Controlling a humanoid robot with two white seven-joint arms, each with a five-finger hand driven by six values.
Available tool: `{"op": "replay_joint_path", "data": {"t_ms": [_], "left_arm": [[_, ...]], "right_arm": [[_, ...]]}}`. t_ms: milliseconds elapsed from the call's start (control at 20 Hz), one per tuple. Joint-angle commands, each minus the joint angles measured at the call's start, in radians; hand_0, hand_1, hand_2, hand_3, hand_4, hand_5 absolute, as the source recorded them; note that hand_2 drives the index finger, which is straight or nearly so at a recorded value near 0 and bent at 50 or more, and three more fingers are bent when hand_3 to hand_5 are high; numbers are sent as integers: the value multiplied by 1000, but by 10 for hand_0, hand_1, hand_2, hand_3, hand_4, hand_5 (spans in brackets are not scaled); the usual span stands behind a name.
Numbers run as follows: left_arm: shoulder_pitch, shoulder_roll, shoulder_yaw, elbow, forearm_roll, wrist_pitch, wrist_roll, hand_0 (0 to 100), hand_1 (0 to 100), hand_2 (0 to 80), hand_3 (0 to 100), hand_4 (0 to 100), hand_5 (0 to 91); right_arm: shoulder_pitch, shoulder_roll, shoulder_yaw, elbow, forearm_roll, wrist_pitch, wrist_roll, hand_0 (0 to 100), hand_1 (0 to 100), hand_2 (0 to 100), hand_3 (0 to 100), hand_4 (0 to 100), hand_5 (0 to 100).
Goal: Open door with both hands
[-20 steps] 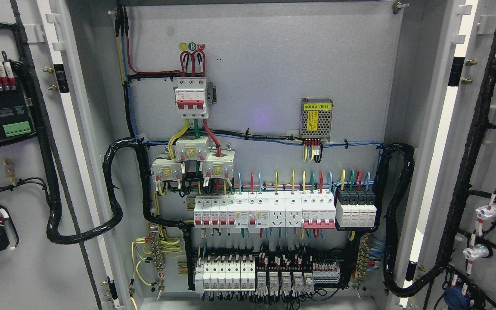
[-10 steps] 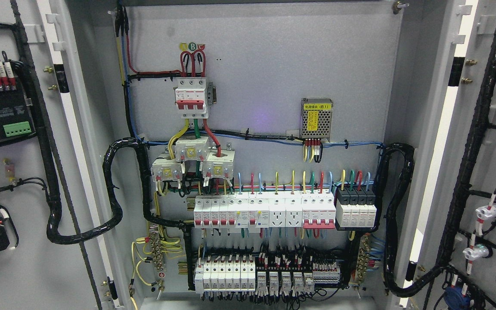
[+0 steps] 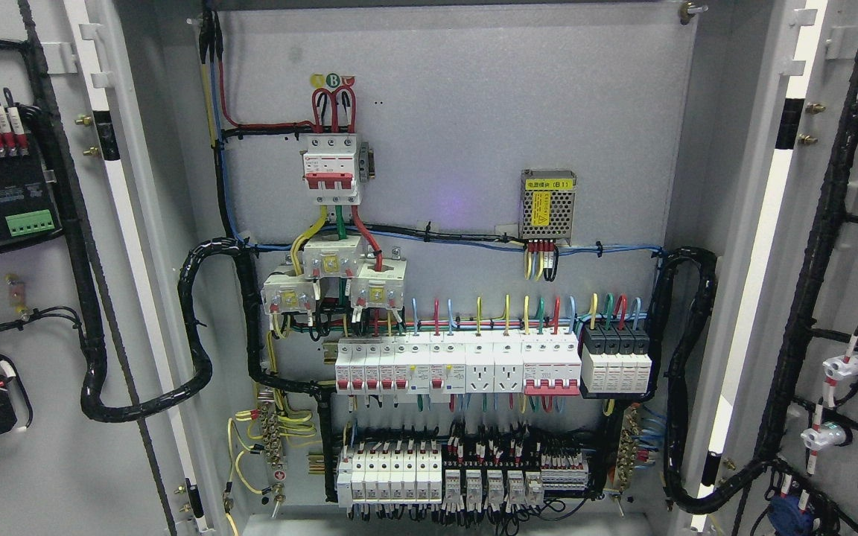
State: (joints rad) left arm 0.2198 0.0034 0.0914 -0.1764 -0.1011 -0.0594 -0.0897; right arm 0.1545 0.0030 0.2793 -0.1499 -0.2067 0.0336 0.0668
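Nothing had moved between the earlier views and this one: both doors hung exactly where they were. My left door (image 3: pixel 42 313) was swung wide at the left of the scene, my right door (image 3: pixel 846 298) wide at the right, each showing its wired inner face. Between them the cabinet's back panel (image 3: pixel 459 134) lay fully exposed, with the row of breakers (image 3: pixel 459 365) and the small power supply (image 3: pixel 547 206) plain to see. Neither of my hands was in view, so I could not tell whether they were spread or curled. I judged the opening done, with nothing left to pull.
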Motion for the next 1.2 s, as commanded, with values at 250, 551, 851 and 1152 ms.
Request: {"op": "replay_joint_path", "data": {"t_ms": [250,551,851,1152], "left_arm": [[-2,-36,67,101,-66,4,-25,0,0,0,0,33,0],[0,-36,62,101,-65,4,-27,0,0,0,0,33,0],[0,-36,53,100,-60,1,-27,0,0,0,0,33,0],[0,-36,39,100,-55,0,-27,0,0,0,0,33,0]], "right_arm": [[-38,45,-6,79,10,8,-1,0,0,0,0,0,0],[-38,45,-5,78,10,8,1,0,0,0,0,0,0],[-36,45,-6,78,10,8,-1,0,0,0,0,0,0],[-36,45,-5,78,10,8,1,0,0,0,0,0,0]]}}
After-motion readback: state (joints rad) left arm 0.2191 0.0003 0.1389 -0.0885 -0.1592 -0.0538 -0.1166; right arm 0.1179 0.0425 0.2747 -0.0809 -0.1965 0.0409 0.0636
